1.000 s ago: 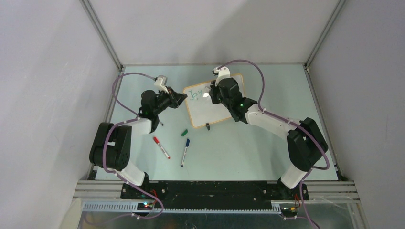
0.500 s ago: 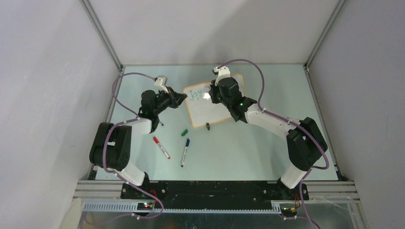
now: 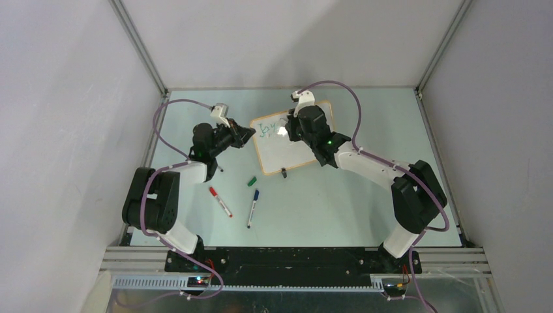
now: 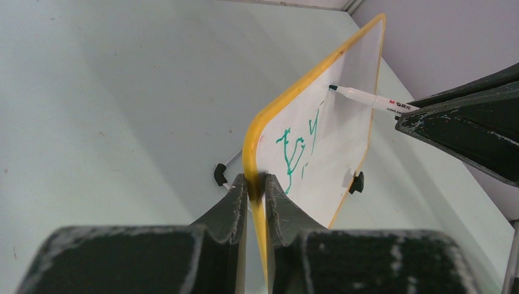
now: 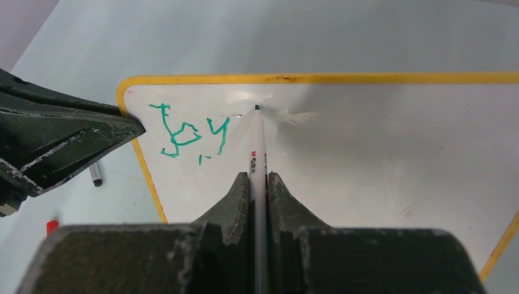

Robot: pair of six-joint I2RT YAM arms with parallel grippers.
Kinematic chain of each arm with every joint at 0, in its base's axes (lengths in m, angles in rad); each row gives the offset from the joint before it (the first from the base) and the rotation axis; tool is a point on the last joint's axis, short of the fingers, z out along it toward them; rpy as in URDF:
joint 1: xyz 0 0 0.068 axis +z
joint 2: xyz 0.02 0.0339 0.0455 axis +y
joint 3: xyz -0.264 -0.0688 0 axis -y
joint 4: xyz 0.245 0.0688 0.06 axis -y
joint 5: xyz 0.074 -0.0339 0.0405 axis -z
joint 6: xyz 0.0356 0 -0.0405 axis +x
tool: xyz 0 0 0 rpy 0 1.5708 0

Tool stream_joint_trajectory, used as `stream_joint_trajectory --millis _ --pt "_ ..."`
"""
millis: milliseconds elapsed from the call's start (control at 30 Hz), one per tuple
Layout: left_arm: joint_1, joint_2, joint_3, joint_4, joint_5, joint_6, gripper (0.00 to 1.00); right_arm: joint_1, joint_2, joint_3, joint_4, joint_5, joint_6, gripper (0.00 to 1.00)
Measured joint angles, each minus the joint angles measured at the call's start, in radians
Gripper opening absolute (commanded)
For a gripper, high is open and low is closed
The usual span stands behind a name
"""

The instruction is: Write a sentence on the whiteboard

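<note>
The whiteboard (image 3: 287, 151) with its yellow-orange frame stands tilted at the middle back of the table. My left gripper (image 4: 255, 182) is shut on its left frame edge (image 4: 250, 144). Of the sentence (image 5: 186, 136), only green letters reading "Joy" show, at the board's upper left (image 4: 297, 150). My right gripper (image 5: 259, 177) is shut on a white marker (image 5: 257, 156). The marker's dark tip rests at the board's surface just right of the "y". In the left wrist view the marker (image 4: 367, 98) reaches the board from the right.
Near the front of the table lie a red marker (image 3: 220, 201), a blue marker (image 3: 252, 207) and a small green cap (image 3: 252, 181). A black marker (image 5: 96, 174) lies left of the board. One black clip foot (image 3: 283, 172) shows at the board's near edge.
The right gripper with the marker has not moved. The left arm and the board have not moved.
</note>
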Motion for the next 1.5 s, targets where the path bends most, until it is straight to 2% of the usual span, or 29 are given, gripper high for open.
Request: stream_joint_trajectory --millis 800,1133,1500 --pt "0.000 0.000 0.000 0.000 0.000 0.000 0.04 0.002 -0.001 0.001 -0.003 0.005 -0.002 0.00" --pt "0.000 0.000 0.000 0.000 0.000 0.000 0.04 0.018 -0.093 -0.053 0.011 0.016 -0.041 0.00" --pt "0.000 0.000 0.000 0.000 0.000 0.001 0.04 0.023 -0.092 -0.060 0.011 0.016 -0.042 0.00"
